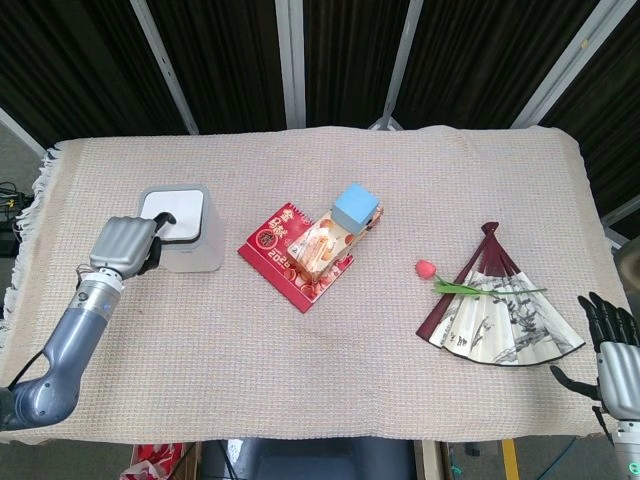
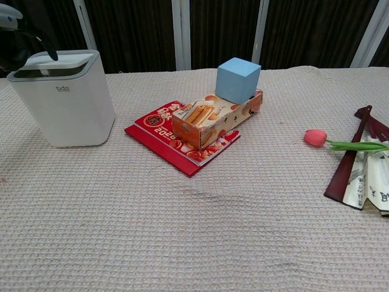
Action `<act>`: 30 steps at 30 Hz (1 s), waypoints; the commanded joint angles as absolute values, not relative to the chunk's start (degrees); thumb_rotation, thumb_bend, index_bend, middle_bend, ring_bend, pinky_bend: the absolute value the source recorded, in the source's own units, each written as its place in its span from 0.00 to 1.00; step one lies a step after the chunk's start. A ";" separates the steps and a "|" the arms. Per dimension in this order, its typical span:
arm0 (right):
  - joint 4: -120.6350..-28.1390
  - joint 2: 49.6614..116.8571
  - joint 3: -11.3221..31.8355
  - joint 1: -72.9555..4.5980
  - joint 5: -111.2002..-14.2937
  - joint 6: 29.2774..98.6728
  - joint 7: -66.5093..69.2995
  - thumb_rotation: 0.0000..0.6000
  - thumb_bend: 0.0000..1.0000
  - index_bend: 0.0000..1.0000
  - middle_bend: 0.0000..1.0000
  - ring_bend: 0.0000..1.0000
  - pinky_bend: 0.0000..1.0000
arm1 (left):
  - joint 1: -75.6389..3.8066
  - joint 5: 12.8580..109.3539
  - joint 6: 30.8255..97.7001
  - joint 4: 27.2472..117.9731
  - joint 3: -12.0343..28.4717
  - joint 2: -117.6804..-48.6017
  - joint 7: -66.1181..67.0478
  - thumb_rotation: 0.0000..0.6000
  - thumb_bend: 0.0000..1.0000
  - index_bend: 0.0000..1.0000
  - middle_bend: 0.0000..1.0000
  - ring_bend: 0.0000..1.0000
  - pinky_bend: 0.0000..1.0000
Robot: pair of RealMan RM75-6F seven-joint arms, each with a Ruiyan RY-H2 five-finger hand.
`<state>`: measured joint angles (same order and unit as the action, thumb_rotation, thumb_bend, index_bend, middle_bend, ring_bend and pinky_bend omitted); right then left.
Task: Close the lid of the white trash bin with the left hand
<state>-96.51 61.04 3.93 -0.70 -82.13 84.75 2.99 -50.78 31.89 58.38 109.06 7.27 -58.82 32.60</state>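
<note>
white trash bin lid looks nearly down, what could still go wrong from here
1. The left hand has dark fingers reaching over the lid; they might snag its edge on the way off and lift it.
2. In the chest view a dark gap shows under the lid at the white trash bin rim, so it may not be fully seated.
3. A sideways push could shift the bin.

Beige woven tablecloth [image 1: 330, 350] (fringed at left), dark slatted wall [image 1: 220, 60], pale metal struts [image 1: 290, 60]

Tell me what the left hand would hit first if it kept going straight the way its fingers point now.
Most likely the white trash bin: the left hand sits at its left side, fingers aimed toward the lid. Whether a fingertip already touches the lid is unclear; depth is hard to judge.
</note>
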 commanded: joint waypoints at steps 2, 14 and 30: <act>-96.48 61.05 3.92 -0.65 -82.10 84.79 2.99 1.00 0.19 0.00 0.00 0.00 0.00 | -50.64 32.09 58.05 108.62 6.90 -59.41 32.33 1.00 0.78 0.27 1.00 0.98 1.00; -96.61 60.96 3.96 -0.63 -81.95 84.68 3.21 1.00 0.19 0.00 0.00 0.00 0.00 | -50.79 31.37 57.54 107.38 5.97 -61.25 32.59 1.00 0.78 0.28 1.00 0.98 1.00; -96.39 61.05 3.86 -0.47 -82.61 85.32 2.69 1.00 0.19 0.00 0.00 0.00 0.00 | -47.80 38.21 64.20 112.10 10.93 -56.47 25.31 1.00 0.72 0.21 0.96 0.91 0.99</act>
